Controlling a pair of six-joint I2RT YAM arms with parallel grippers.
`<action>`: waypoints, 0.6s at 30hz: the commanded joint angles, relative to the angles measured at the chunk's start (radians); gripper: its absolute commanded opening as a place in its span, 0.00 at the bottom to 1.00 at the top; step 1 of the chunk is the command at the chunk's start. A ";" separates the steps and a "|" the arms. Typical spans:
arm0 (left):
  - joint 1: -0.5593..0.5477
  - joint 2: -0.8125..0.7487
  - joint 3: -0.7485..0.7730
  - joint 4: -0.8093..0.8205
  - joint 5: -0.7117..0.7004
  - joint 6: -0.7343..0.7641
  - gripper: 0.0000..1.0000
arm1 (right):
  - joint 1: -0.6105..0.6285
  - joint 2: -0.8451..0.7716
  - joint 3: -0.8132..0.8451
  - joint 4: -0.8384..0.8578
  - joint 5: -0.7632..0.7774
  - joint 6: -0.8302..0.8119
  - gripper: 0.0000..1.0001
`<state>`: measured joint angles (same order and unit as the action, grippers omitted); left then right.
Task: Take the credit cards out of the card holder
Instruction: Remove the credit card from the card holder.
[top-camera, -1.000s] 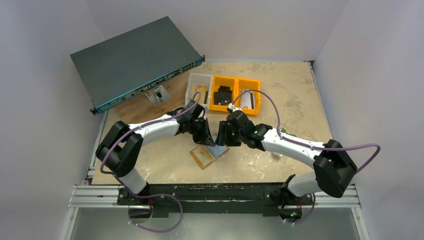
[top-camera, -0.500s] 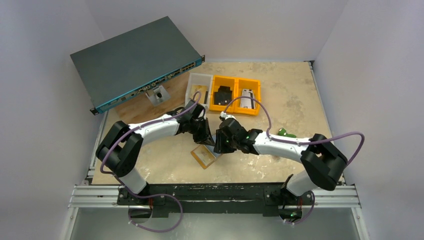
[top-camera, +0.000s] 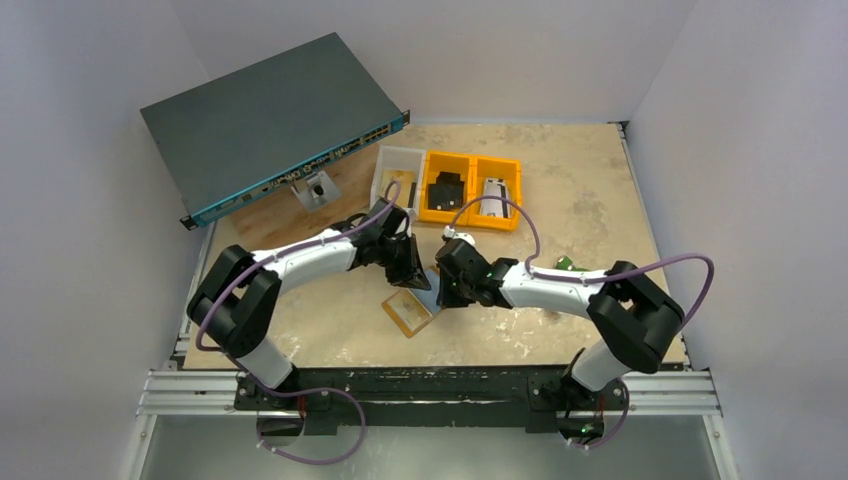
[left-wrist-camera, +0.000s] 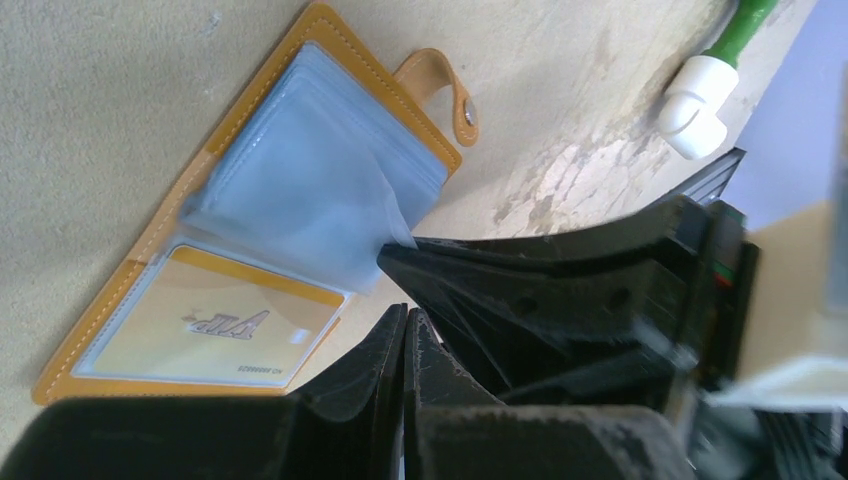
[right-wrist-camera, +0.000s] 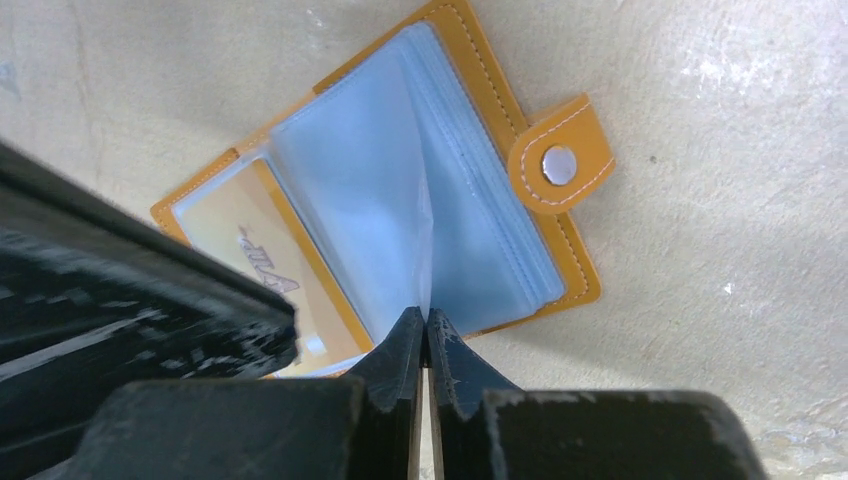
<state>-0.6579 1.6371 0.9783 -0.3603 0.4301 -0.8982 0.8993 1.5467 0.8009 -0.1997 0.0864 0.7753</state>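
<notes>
Sleeve pinched up, card not yet out
The holder (top-camera: 407, 313) lies open on the bench (top-camera: 590, 190) between the arms. The right end effector (right-wrist-camera: 421, 345) is clamped on a clear sleeve (right-wrist-camera: 400, 200), holding it up. The left end effector (left-wrist-camera: 403, 335) has its tips together just beside the holder's edge, on what I cannot tell. A yellow card (left-wrist-camera: 215, 325) sits in its pocket, and the next move likely calls for pinning the holder and sliding it free. The bench is mottled beige and scuffed, with plain white walls around it

Plain white walls (top-camera: 90, 250) are enclosing a mottled beige tabletop (top-camera: 590, 190) under even light, while a grey network switch (top-camera: 265, 120) is sitting at its far left corner.
</notes>
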 joint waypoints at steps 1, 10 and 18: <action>-0.007 -0.088 0.015 0.021 -0.005 0.001 0.00 | 0.000 -0.010 0.000 -0.028 0.040 0.044 0.00; -0.007 -0.194 -0.087 0.021 -0.005 0.001 0.00 | 0.102 -0.067 -0.082 -0.020 0.045 0.141 0.00; -0.008 -0.252 -0.203 0.021 -0.005 0.001 0.00 | 0.179 -0.131 -0.091 -0.062 0.095 0.222 0.01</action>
<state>-0.6590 1.4342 0.8230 -0.3553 0.4301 -0.8982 1.0756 1.4784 0.7231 -0.2291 0.1204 0.9325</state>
